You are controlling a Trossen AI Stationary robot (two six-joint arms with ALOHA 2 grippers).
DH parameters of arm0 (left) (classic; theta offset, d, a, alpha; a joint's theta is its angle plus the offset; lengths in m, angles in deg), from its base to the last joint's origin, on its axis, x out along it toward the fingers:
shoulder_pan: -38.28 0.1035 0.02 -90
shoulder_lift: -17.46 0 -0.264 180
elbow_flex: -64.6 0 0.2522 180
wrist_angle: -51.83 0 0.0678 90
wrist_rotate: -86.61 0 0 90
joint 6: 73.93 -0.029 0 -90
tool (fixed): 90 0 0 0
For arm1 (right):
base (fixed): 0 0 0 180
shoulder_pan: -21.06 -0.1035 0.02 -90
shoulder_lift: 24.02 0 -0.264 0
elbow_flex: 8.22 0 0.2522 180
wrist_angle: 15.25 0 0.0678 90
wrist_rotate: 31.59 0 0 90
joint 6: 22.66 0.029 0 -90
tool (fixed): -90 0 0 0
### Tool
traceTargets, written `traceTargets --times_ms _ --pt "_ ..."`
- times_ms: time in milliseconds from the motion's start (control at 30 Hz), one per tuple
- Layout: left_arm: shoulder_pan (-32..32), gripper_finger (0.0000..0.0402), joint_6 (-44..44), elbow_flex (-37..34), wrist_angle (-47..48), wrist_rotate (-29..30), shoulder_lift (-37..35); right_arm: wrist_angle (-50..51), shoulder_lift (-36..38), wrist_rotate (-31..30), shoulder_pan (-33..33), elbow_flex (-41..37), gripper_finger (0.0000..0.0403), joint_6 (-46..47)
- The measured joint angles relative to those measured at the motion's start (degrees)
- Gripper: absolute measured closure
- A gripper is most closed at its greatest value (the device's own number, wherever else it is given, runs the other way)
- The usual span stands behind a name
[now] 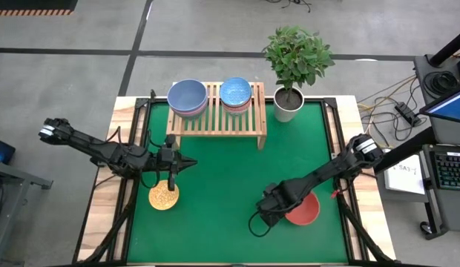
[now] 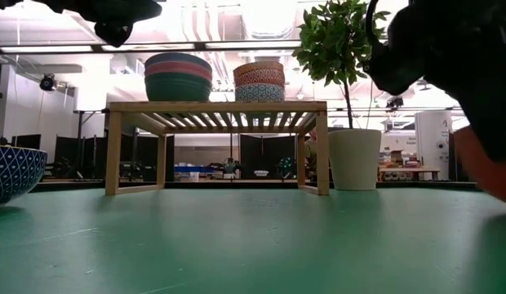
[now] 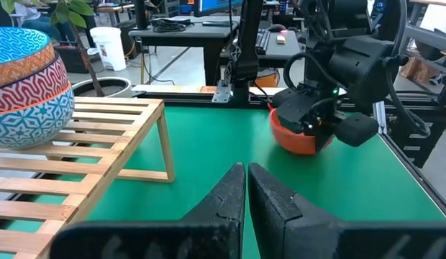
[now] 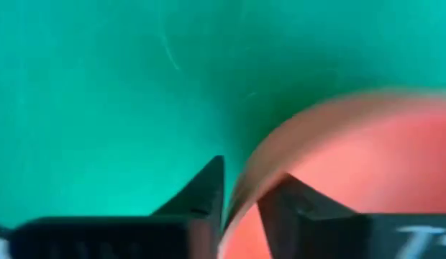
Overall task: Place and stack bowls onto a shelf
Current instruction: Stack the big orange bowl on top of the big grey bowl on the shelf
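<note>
A: Why is the right gripper (image 4: 241,198) so low, far in front of the shelf (image 1: 216,117)?
B: Its fingers straddle the red bowl (image 1: 303,210)'s rim, narrowed to pinch it.
A: The left gripper (image 3: 246,188)?
B: Closed, empty, above the yellow bowl (image 1: 163,196).

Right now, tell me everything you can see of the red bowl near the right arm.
The red bowl is a plain, round, smooth bowl, orange-red in the wrist views, sitting upright on the green mat at the table's right front, apart from the shelf. The right tool straddles its rim, one finger inside and one outside. Nothing is stacked in it.
</note>
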Motion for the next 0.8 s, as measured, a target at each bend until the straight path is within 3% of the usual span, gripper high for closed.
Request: traceTargets --times_ms 133,233,367,800 --pt "0.00 0.0402 -0.61 0.00 -0.67 0.01 -0.10 0.26 0.89 1.07 -0.01 0.74 0.0387 -1.69" --pt "0.00 0.0402 -1.16 0.00 -0.68 0.01 -0.63 0.28 1.09 1.27 0.00 3.01 0.0390 -5.22" --pt "-0.02 0.0402 -1.24 0.00 -1.56 0.01 -2.38 -0.16 1.14 0.33 0.00 8.69 0.0393 -16.73" --pt "-3.01 0.0402 -1.99 0.00 -1.84 0.01 -10.52 -4.86 1.03 -21.28 1.26 29.98 0.0394 -60.23"
